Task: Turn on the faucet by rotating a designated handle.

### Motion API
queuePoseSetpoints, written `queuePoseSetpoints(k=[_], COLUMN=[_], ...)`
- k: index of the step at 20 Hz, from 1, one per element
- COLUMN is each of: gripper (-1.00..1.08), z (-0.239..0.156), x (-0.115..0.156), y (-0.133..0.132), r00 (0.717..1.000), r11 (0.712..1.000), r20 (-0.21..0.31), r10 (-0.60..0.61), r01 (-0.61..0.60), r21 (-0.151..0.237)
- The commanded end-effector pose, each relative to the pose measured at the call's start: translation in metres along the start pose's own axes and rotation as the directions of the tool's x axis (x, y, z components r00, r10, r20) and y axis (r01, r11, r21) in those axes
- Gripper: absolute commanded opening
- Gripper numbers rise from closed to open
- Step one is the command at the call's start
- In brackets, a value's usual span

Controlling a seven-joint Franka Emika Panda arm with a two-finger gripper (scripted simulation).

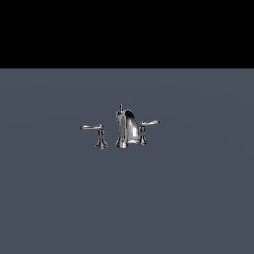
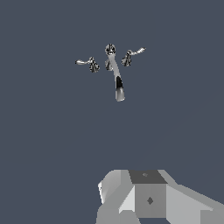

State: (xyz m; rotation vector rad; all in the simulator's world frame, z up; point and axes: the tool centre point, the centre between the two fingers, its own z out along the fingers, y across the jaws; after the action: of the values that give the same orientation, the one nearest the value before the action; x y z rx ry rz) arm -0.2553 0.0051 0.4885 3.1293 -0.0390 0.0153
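Standing untouched: faucet [image 1: 127, 128], handle [image 1: 95, 130] well apart; tool [image 2: 144, 197] opening indiscernible.

Flat grey-blue floor [image 1: 59, 198] carries the faucet [image 1: 127, 130].

A bare simulated test scene, not a real room: a flat, featureless slate-grey floor [image 1: 59, 198] runs to a pure black backdrop [image 1: 127, 30] at twelve o'clock, and a chrome faucet [image 1: 126, 128] stands alone on it, unattached to any sink or counter.
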Motion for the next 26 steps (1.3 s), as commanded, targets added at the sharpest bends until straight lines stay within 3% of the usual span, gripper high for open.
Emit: queuePoseSetpoints(k=[1, 16, 26], gripper=[-1.0, -1.0, -1.0], z=[0.0, 0.033, 0.088], x=[0.0, 0.011, 0.037], y=[0.0, -0.027, -0.069], r00=[1.0, 0.993, 0.952], r11=[1.0, 0.993, 0.952], r20=[0.0, 0.002, 0.005], r10=[0.0, 0.116, 0.306], r01=[0.0, -0.116, -0.306], r21=[0.0, 0.0, 0.002])
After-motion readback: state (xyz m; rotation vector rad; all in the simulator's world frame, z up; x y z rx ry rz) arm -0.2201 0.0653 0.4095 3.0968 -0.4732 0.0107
